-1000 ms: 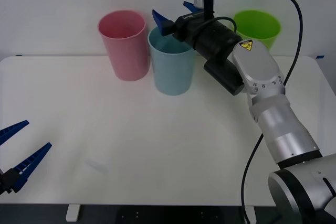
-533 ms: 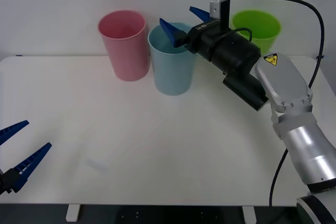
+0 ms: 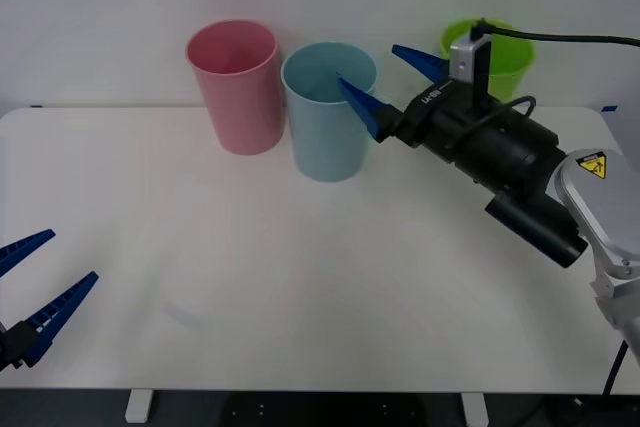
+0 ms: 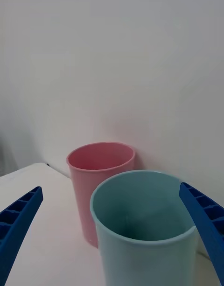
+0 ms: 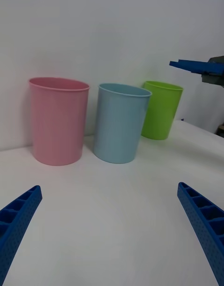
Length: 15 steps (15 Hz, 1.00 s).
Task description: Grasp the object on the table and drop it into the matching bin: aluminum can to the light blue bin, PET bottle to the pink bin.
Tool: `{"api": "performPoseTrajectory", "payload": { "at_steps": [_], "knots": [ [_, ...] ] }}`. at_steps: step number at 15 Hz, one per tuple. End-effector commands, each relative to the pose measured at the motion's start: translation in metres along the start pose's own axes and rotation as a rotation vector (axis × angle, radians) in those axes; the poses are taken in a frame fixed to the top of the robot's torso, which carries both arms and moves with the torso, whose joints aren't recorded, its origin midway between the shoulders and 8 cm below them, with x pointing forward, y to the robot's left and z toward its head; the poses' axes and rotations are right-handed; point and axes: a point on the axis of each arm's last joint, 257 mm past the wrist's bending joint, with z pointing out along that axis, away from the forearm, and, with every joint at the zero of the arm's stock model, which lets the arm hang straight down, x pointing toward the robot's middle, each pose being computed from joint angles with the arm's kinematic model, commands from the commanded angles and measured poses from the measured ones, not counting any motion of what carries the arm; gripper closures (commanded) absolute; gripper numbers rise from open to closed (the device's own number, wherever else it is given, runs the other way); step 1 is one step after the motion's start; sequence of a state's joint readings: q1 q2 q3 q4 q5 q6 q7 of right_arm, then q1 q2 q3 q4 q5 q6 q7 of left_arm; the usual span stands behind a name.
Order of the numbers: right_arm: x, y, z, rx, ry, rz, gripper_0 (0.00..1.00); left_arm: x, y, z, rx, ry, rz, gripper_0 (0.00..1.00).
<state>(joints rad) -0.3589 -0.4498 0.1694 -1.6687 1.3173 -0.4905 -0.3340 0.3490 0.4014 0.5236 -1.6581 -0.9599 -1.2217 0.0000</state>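
- The left gripper (image 3: 35,287) is waiting at the near left edge of the table (image 3: 250,277), fingers spread, holding nothing
- The right gripper (image 3: 390,82) is hanging just right of the light blue bin (image 3: 328,112), fingers wide apart and holding nothing
- No can is lying on the table; I judge it dropped, though the bin's inside is showing none
- The pink bin (image 3: 237,85) is standing far left
- Next: parking the right arm
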Motion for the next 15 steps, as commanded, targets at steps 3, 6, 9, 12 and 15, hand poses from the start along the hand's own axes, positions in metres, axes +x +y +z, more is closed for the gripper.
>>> {"api": "performPoseTrajectory", "payload": {
  "at_steps": [3, 6, 9, 12, 15],
  "knots": [
    [0.015, 0.01, -0.048, -0.056, 0.042, -0.035, 0.0, 0.0, 0.0, 0.0, 0.0, 0.0, 0.0, 0.0],
    [0.033, 0.013, -0.074, -0.053, 0.071, -0.076, 0.0, 0.0, 0.0, 0.0, 0.0, 0.0, 0.0, 0.0],
    [0.057, 0.016, -0.096, -0.052, 0.109, -0.129, 0.0, 0.0, 0.0, 0.0, 0.0, 0.0, 0.0, 0.0],
    [0.078, 0.02, -0.122, -0.065, 0.149, -0.154, 0.0, 0.0, 0.0, 0.0, 0.0, 0.0, 0.0, 0.0],
    [0.093, 0.027, -0.153, -0.099, 0.191, -0.132, 0.0, 0.0, 0.0, 0.0, 0.0, 0.0, 0.0, 0.0]
  ]
}}
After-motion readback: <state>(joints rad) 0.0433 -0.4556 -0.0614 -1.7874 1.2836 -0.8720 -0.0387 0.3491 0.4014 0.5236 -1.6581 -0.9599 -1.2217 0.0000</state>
